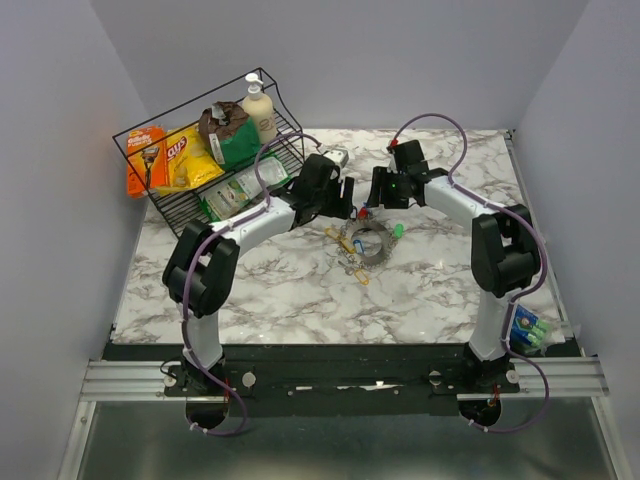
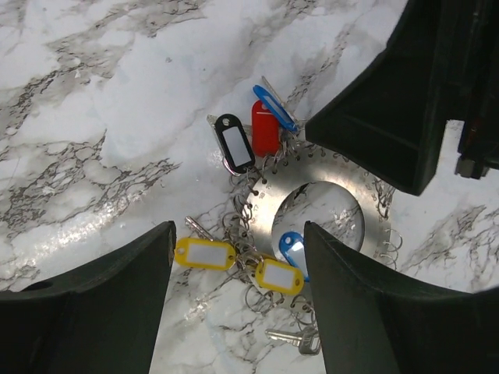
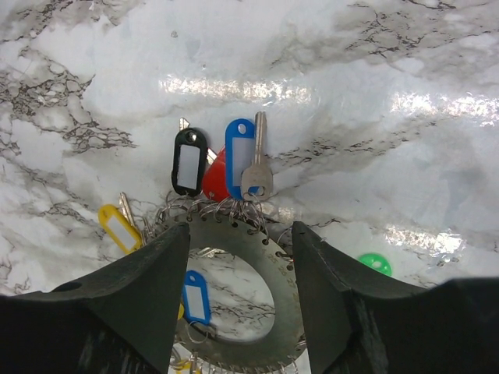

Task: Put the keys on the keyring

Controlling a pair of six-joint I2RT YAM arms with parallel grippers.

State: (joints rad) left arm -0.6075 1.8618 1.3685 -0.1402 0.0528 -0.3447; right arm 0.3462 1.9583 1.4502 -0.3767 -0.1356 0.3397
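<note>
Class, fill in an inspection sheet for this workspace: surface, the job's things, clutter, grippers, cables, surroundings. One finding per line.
Surface: glossy white marble-patterned table.
Job's things: flat silver keyring with a perforated rim lies on it; silver key, black tag and yellow tags crowd it; green tag lies beside it.
Clutter: wire basket at back left, holding lotion bottle and packets.
Grippers: left gripper and right gripper both open, empty, over the keyring.
Cables: purple cable along each arm.
Surroundings: grey walls; metal rail at near edge.
</note>
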